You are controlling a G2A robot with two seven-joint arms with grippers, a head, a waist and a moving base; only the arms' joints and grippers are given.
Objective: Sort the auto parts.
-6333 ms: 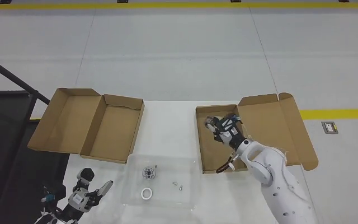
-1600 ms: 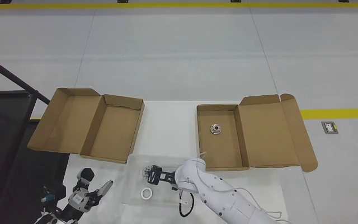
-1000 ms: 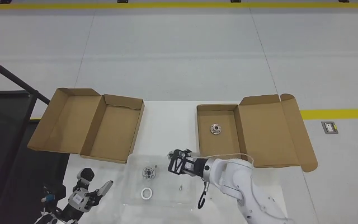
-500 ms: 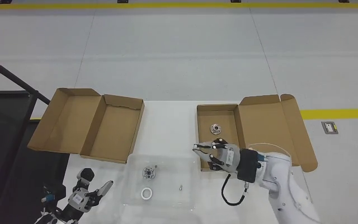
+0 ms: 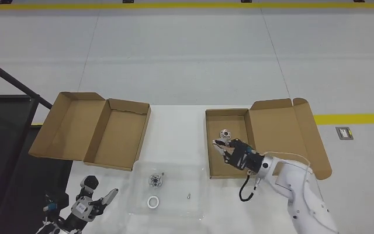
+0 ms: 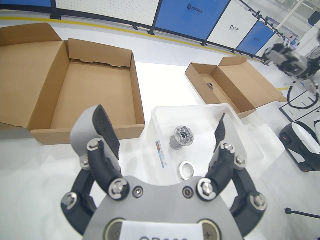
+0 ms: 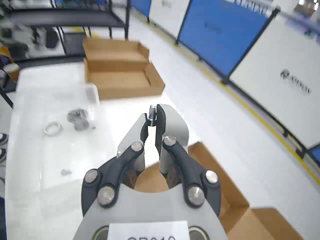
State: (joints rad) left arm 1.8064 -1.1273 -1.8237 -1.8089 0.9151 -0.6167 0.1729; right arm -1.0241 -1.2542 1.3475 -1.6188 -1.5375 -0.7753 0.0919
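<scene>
Inspector: Bolt (image 7: 151, 112) location is requested.

Operator: It is pinched between the fingertips of the right gripper (image 7: 152, 119), with the threaded end sticking out past the pads. The jaws are closed down to the bolt's width. That gripper is seen over the right box (image 5: 234, 120), which lies at the far right of the tabletop.

Inspector: What is found inside that box?

Operator: One round flanged part (image 5: 224, 134) is seen on the floor, toward the far wall and just beyond the gripper.

Inspector: How is the left gripper (image 6: 161, 118) placed?

Operator: It is held at the near left corner of the tabletop, spread wide, with nothing between the pads.

Inspector: What is kept elsewhere?

Operator: A clear tray (image 5: 175, 175) is set at the middle of the near edge. In it a hub (image 5: 155, 179), a ring (image 5: 153, 202) nearer the edge, and a small screw (image 5: 188, 195) to their right are seen, all apart. The left box (image 5: 117, 140) lies open at the far left corner.
</scene>
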